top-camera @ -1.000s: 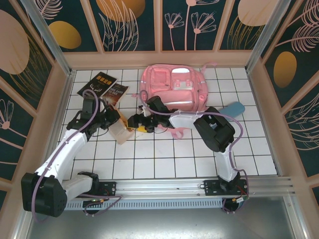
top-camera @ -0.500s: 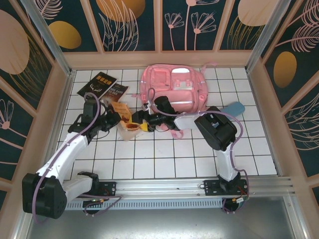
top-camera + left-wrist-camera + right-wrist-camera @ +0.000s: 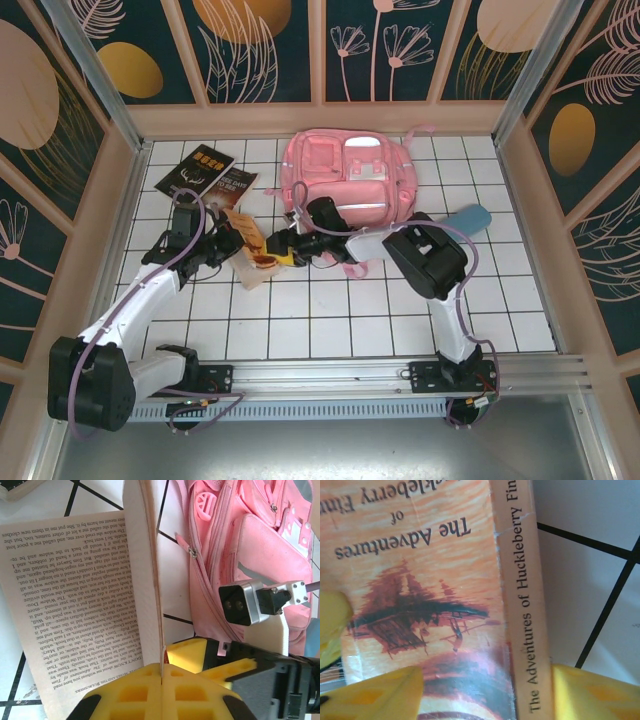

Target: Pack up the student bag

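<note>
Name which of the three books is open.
The orange Huckleberry Finn paperback, clamped in the left gripper's jaws with a printed page showing; the two dark-covered books lie closed near the far left corner.

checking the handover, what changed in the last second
The left fingers stayed shut on the paperback while the right fingers narrowed around its spine; whether they grip it yet is unclear. The student bag, the two dark books and the blue pencil case stayed put.
</note>
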{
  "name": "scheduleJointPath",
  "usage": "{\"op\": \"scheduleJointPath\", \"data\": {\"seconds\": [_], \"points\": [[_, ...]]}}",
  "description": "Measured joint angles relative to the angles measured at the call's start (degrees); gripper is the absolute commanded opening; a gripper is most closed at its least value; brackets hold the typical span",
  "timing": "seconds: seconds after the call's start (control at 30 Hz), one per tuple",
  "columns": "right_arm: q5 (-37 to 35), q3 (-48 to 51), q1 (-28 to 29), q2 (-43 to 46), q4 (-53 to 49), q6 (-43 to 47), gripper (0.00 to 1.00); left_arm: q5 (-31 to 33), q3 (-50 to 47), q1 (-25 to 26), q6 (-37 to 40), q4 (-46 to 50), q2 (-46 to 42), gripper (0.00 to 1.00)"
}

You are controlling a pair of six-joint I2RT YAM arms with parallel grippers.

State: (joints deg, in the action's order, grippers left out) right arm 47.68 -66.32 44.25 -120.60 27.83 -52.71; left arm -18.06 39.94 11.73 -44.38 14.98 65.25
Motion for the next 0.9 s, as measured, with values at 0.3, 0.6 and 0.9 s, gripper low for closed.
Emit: {"op": "scheduleJointPath", "data": {"seconds": [0.3, 0.6, 0.9], "points": [[-3.3, -0.1, 0.4, 0.2, -3.5, 1.5, 0.15, 2.4, -0.1, 0.0, 0.3, 0.0, 0.0, 0.53], [-7.9, 2.8, -0.6, 8.3, -5.1, 1.8, 0.11, 6.9, -0.1, 0.0, 0.2, 2.2, -0.4, 0.98], [-2.9, 12.4, -8.4, 22.1, -1.0, -4.3, 0.11, -5.6, 0.0, 0.0, -4.2, -9.2, -0.4, 0.99]]}}
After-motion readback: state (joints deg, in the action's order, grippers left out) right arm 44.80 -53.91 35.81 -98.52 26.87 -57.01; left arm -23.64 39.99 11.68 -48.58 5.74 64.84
